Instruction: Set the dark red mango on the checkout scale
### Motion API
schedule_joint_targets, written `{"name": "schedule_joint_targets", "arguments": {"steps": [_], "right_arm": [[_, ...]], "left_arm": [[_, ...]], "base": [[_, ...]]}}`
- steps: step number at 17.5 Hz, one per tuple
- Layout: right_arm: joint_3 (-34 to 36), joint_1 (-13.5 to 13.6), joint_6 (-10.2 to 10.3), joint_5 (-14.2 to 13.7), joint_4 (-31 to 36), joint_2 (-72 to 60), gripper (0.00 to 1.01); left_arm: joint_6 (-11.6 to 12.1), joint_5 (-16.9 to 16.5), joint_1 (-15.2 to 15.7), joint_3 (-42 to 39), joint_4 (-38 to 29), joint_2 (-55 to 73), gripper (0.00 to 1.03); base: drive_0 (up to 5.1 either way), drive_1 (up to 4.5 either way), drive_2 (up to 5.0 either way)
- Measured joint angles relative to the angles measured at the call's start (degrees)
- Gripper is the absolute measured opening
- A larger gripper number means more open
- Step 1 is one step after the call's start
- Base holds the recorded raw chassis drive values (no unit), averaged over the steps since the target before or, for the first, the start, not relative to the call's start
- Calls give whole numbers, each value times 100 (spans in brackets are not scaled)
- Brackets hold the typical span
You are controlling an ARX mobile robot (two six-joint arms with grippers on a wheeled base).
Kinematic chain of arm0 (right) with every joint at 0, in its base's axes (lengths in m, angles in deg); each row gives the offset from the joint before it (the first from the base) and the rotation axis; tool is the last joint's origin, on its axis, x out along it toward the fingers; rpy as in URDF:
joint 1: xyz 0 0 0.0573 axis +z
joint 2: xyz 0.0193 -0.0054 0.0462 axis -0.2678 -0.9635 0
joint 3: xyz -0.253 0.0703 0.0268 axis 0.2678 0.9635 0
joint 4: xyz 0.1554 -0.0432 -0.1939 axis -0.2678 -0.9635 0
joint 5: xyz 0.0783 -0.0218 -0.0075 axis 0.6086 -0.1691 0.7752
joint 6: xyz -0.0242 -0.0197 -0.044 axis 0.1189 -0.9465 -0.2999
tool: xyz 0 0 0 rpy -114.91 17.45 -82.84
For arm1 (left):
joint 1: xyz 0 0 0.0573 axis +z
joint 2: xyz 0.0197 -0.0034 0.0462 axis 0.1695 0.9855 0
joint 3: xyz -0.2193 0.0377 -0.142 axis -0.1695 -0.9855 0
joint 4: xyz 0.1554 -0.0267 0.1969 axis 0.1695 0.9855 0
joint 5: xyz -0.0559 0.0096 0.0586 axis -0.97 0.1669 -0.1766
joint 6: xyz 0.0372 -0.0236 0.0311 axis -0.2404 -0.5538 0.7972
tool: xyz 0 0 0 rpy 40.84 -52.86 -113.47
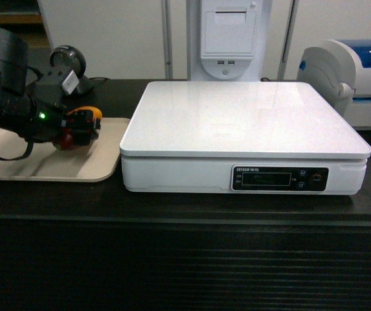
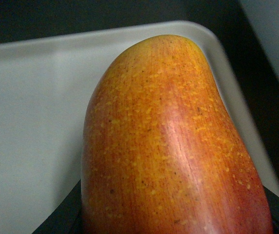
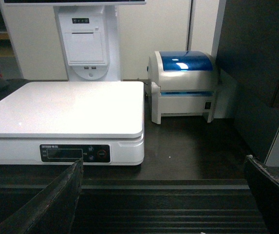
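Note:
The dark red mango is over the beige tray at the left, and my left gripper is shut on it. In the left wrist view the mango fills the frame, red shading to yellow-orange, with a dark finger at its lower left. I cannot tell whether the fruit touches the tray. The white scale sits mid-counter with a bare platform, to the right of the tray. My right gripper hangs open before the checkout's ribbed front, level with the scale; it is outside the head view.
A white-and-blue machine stands right of the scale on the black counter. A white receipt terminal rises behind the scale. A round black device sits behind the tray. A dark panel is at the far right.

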Motion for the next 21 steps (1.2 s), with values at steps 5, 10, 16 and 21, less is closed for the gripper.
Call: {"name": "schedule_joint_targets", "arguments": {"steps": [5, 10, 16, 21], "right_arm": [[0, 0, 0, 0, 2, 0, 98], [0, 0, 0, 0, 0, 0, 98], [0, 0, 0, 0, 0, 0, 98], [0, 0, 0, 0, 0, 0, 98]], "left_arm": [[-122, 74, -638, -391, -564, -1351, 60], [-262, 173, -1963, -391, -647, -1672, 60], [-669, 874, -3018, 278, -166, -737, 60], [-1676, 1753, -3134, 1327, 649, 179, 60]], "base": [[0, 0, 0], [0, 0, 0], [0, 0, 0], [0, 0, 0]]}}
